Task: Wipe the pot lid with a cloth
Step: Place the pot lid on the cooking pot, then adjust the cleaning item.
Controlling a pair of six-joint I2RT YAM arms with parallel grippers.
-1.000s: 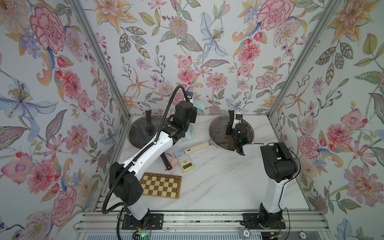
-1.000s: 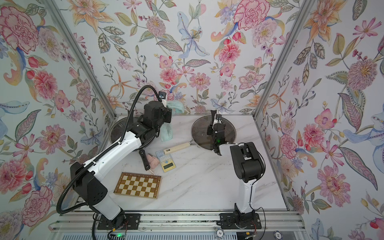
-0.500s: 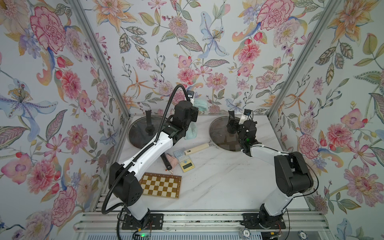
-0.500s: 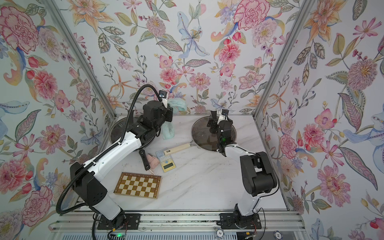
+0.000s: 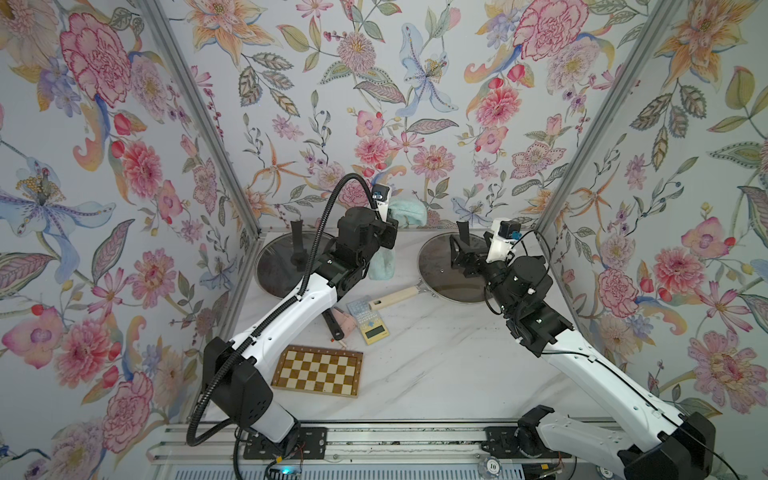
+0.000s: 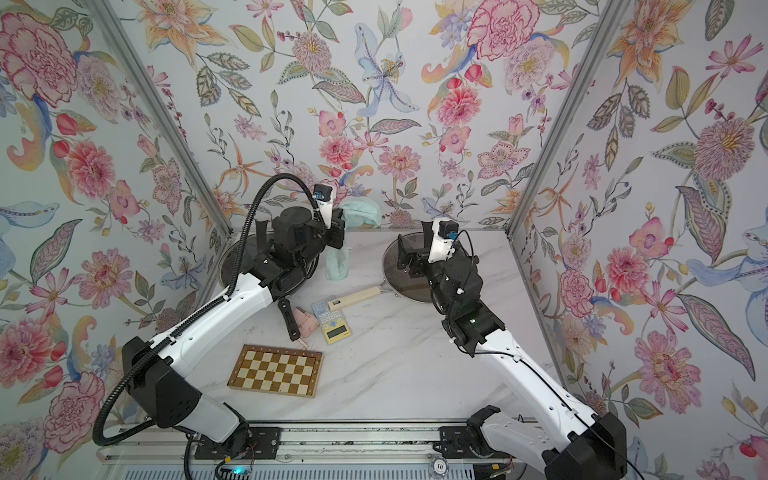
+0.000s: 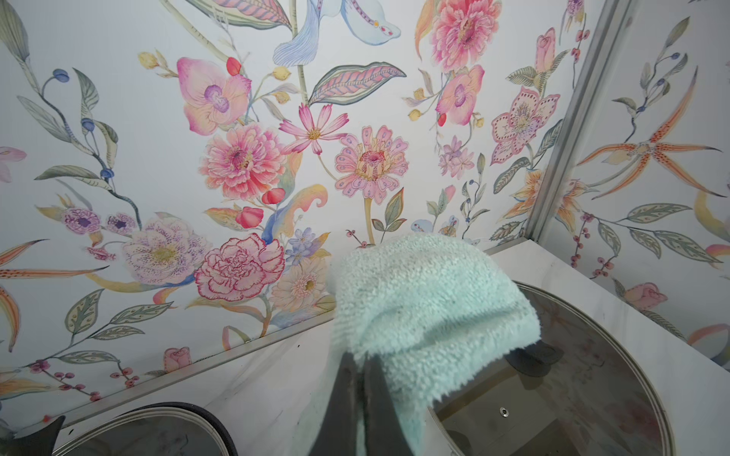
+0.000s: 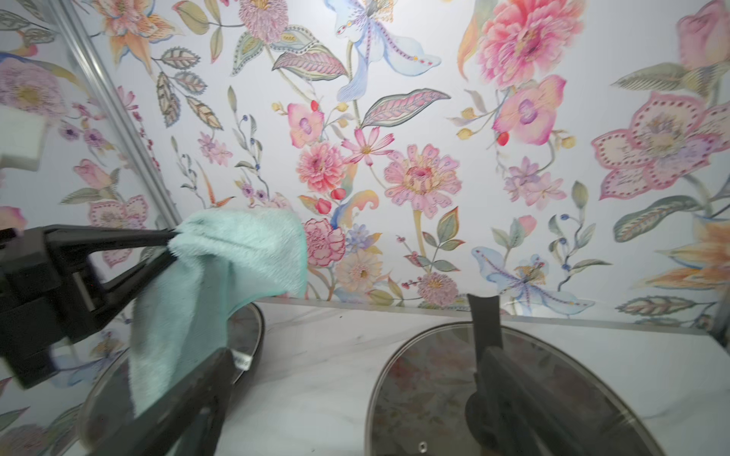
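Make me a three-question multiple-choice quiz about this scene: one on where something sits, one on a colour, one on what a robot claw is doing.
1. Where is the chessboard?
A. Flat on the table, near the front
B. On top of a lid
C. Hanging from a gripper

2. What colour is the cloth?
A. Red
B. Pale mint
C. Black

3. The right gripper is:
A. Shut on the cloth
B. Shut on the chessboard
C. Open, holding nothing

Answers: 1 A, it lies flat in both top views; 2 B, the fluffy rag looks mint in both wrist views; 3 C, its jaws stand wide apart above the glass lid.
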